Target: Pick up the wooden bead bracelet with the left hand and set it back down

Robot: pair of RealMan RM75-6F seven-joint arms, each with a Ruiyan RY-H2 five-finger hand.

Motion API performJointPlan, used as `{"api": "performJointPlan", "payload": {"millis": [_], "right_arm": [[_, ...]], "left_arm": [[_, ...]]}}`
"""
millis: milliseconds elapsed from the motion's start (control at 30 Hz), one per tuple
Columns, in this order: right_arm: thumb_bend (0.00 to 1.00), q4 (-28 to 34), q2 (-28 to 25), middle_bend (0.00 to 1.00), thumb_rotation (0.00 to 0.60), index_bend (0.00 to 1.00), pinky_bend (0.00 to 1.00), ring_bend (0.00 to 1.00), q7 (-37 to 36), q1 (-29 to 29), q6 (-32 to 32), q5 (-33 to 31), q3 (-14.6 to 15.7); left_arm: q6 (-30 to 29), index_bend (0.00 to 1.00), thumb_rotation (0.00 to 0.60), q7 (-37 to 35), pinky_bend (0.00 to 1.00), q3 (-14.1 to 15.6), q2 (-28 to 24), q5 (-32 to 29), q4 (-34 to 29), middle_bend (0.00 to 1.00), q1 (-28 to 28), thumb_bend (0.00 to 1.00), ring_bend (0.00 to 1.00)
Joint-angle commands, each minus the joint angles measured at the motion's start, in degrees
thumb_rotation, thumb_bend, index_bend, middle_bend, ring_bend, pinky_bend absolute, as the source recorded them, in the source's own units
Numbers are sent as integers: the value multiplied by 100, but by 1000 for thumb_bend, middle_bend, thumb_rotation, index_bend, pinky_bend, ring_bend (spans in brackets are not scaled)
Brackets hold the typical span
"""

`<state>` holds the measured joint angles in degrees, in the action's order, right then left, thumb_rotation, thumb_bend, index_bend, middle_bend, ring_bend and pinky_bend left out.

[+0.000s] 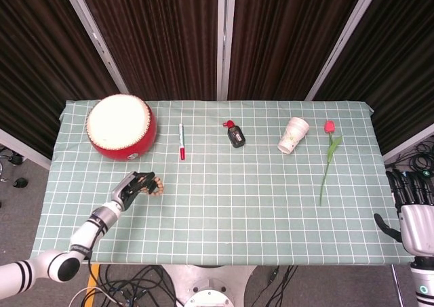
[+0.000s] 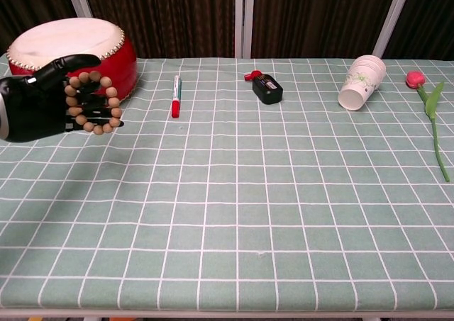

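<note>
The wooden bead bracelet (image 1: 157, 185) (image 2: 92, 102) is a ring of light tan beads near the table's front left. My black left hand (image 1: 134, 187) (image 2: 34, 108) grips it, with the fingers through the ring and the thumb laid over its top. In the chest view the bracelet stands upright against the fingers, just in front of the red drum (image 2: 71, 48). It is clear of the cloth. My right hand (image 1: 412, 209) hangs off the table's right front corner with its fingers apart and nothing in it. The chest view does not show that hand.
The red drum (image 1: 121, 127) stands at the back left, close behind my left hand. Further right along the back lie a red marker (image 1: 182, 141), a small black bottle (image 1: 234, 134), a tipped paper cup (image 1: 293, 135) and a rose (image 1: 329, 154). A green checked cloth (image 1: 237, 205) covers the table.
</note>
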<state>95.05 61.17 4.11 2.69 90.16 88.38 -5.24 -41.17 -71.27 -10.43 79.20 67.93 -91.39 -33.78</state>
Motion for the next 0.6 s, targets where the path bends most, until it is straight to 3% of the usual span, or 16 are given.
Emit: {"api": "performJointPlan", "payload": {"millis": [33, 433, 600], "right_arm": [[124, -2, 1, 73, 600, 0, 0, 0, -1, -3, 2, -1, 3], [123, -13, 4, 73, 600, 0, 0, 0, -18, -22, 17, -10, 12], [124, -7, 2, 73, 600, 0, 0, 0, -7, -27, 19, -14, 13]], "left_arm": [[-96, 801, 331, 165, 128, -38, 84, 18, -6, 797, 104, 344, 476], [-68, 805, 313, 416, 124, -155, 163, 27, -20, 800, 260, 368, 481], [-46, 805, 352, 484, 124, -198, 196, 34, -6, 800, 311, 371, 481]]}}
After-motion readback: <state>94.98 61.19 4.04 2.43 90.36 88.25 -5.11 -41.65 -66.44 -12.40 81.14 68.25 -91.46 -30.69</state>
